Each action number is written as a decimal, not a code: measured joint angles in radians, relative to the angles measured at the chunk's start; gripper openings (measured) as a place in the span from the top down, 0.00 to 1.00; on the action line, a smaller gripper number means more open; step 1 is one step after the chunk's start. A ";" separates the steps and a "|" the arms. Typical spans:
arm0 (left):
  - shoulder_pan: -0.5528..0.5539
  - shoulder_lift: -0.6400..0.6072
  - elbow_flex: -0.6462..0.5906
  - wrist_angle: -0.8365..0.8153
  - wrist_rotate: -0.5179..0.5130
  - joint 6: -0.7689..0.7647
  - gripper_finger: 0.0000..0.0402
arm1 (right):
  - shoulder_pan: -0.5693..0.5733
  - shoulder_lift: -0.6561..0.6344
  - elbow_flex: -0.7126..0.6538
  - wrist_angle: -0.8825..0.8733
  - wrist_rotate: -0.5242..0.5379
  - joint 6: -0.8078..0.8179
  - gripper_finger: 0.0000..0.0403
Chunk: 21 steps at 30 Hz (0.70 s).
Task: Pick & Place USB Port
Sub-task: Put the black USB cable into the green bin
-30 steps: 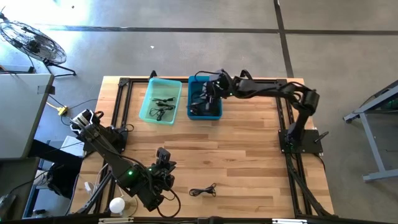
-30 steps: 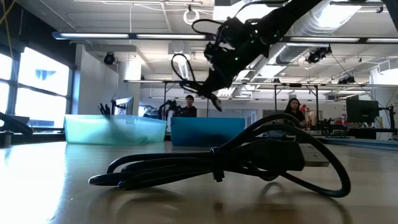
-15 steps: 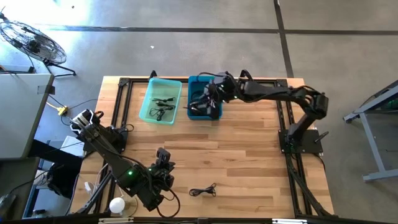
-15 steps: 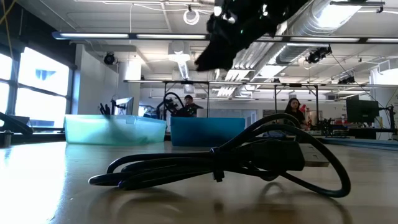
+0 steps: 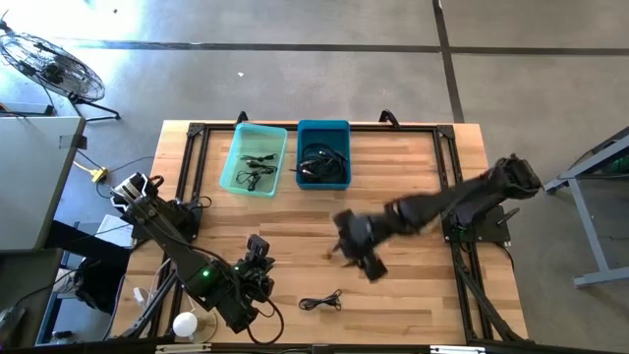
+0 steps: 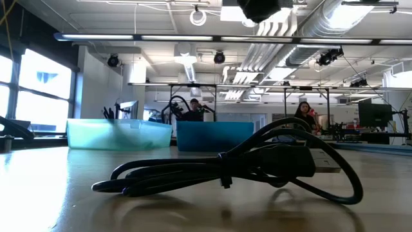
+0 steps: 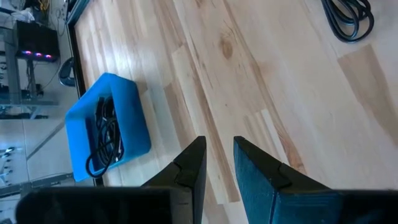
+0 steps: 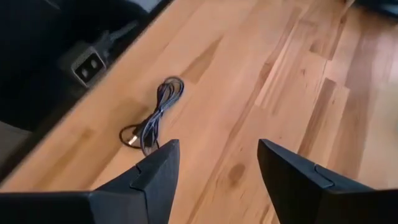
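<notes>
A black USB cable [image 5: 319, 301] lies coiled on the wooden table near its front edge; the low view shows this cable [image 6: 257, 161] close up. My right gripper [image 5: 366, 258] hangs open over the table's middle, above and just beyond the cable [image 8: 152, 118], with nothing between its fingers. My left gripper [image 5: 258, 243] waits at the near left, left of the cable [image 7: 348, 15]. Its fingers stand a narrow gap apart [image 7: 217, 146] and hold nothing. The blue bin [image 5: 323, 155] at the far side holds black cables.
A teal bin [image 5: 254, 160] with small cables stands left of the blue bin. A black frame rail [image 5: 452, 177] runs round the table. A white round object [image 5: 184, 323] sits at the near left corner. People stand in the room behind [image 6: 302, 111].
My right gripper has let go of the cable that hung from it above the blue bin. It has then swung fast toward the table's near edge, out over the middle and toward the loose cable. The loose cable has not moved.
</notes>
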 joint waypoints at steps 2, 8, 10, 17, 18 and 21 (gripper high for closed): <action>0.000 0.000 0.000 -0.003 -0.001 0.000 0.81 | 0.083 0.015 0.000 0.013 0.125 0.003 0.48; 0.000 0.000 0.000 -0.011 -0.003 0.004 0.81 | 0.207 0.075 0.000 0.094 0.278 0.076 0.48; 0.000 0.000 0.000 -0.009 -0.006 0.025 0.81 | 0.215 0.104 0.000 0.106 0.278 0.096 0.48; 0.000 0.000 0.000 -0.009 -0.018 0.045 0.81 | 0.197 0.231 0.000 0.110 0.271 0.095 0.48; 0.000 0.000 0.000 -0.009 -0.028 0.045 0.81 | 0.190 0.246 0.000 0.110 0.265 0.097 0.48; 0.000 0.000 0.000 -0.009 -0.046 0.045 0.81 | 0.166 0.291 0.020 0.108 0.202 0.136 0.48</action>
